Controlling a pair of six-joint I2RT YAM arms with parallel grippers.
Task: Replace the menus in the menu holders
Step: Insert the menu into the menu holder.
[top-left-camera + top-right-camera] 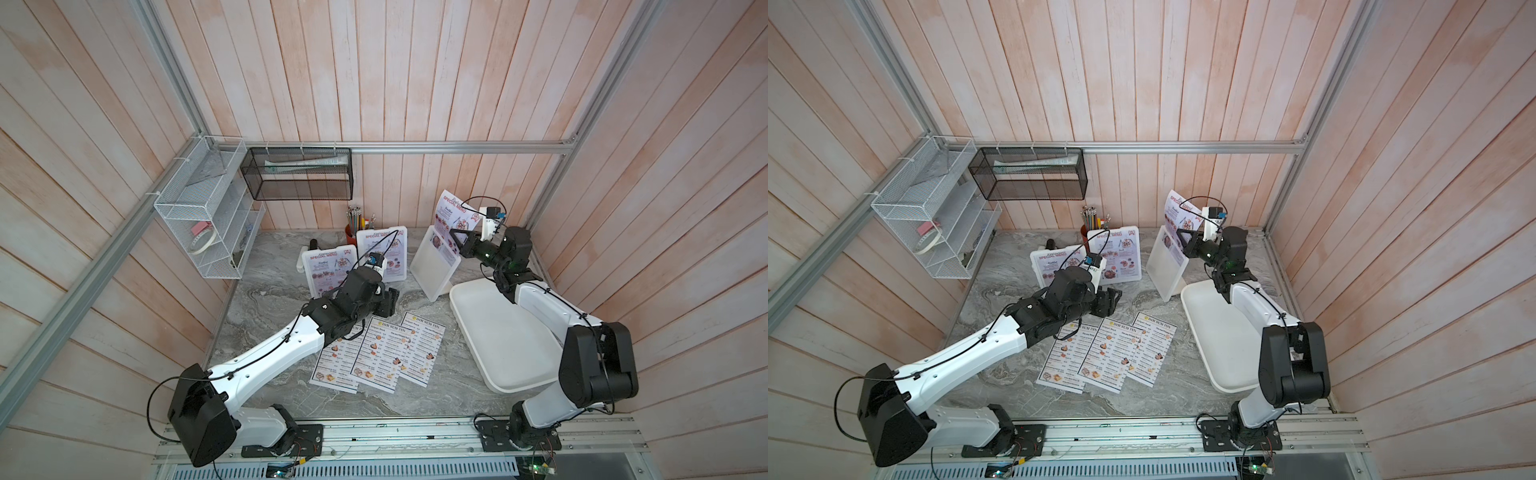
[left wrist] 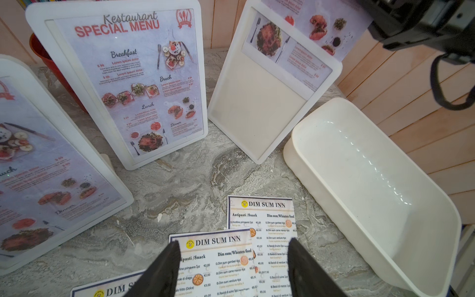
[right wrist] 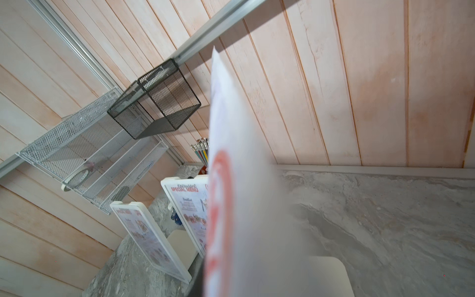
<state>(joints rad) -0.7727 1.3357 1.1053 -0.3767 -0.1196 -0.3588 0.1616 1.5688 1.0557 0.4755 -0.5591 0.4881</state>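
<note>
Left pincer hung over the nearest items, jaws spread wide with nothing between them. Directly beneath it lay the three DIM SUM INN menus, flat on the marble tabletop, side by side and overlapping at the edges. The middle sheet showed between the two jaws in the left wrist view. The jaws were not touching the paper.

White tray sat just beside the sheets, on the right arm's side.

Farther back, two menu holders stood upright, near each other. Each had a SPECIAL MENU sheet fully seated.

The third holder stood leaning, its foot touching or nearly touching the tray's far corner. Its raised SPECIAL MENU sheet was drawn most of the way out through the top. Only the lower end remained in the frame.

Right pincer was at that sheet, just above the holder's top edge. In the right wrist view the paper crossed edge-on and blurred. I could not tell whether the jaws pinched the sheet or only stood against it.
</note>
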